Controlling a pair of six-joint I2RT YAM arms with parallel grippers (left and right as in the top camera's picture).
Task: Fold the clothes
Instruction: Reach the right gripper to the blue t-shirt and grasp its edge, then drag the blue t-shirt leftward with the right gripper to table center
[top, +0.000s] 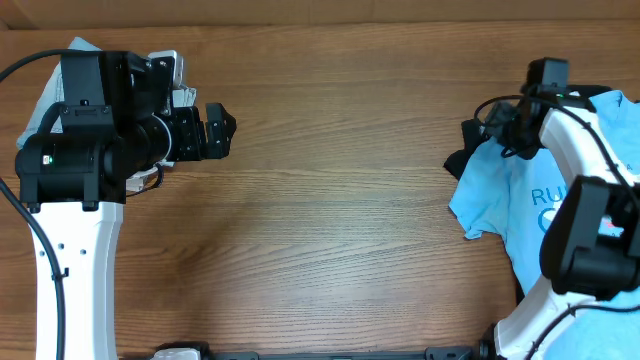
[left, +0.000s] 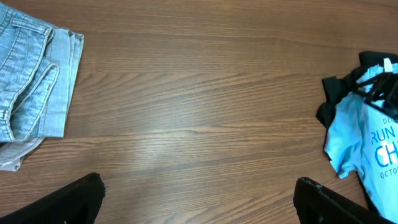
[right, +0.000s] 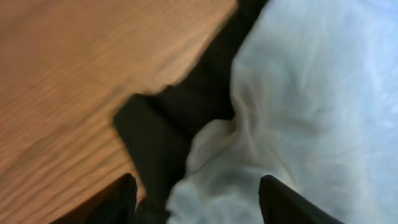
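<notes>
Plainly, the crumpled sky-blue printed T-shirt lies at the right edge of the brown wood-grain counter. A black garment peeks from under the shirt's inner edge. The right jaws stand apart, low over the line where that shirt meets the black cloth. The left jaws, also apart, hang well away from the shirt, near a folded pale denim piece at the opposite end.

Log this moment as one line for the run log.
left gripper: open, empty, above table | right gripper: open over sky-blue T-shirt edge beside black T-shirt | denim piece: folded, left side
</notes>
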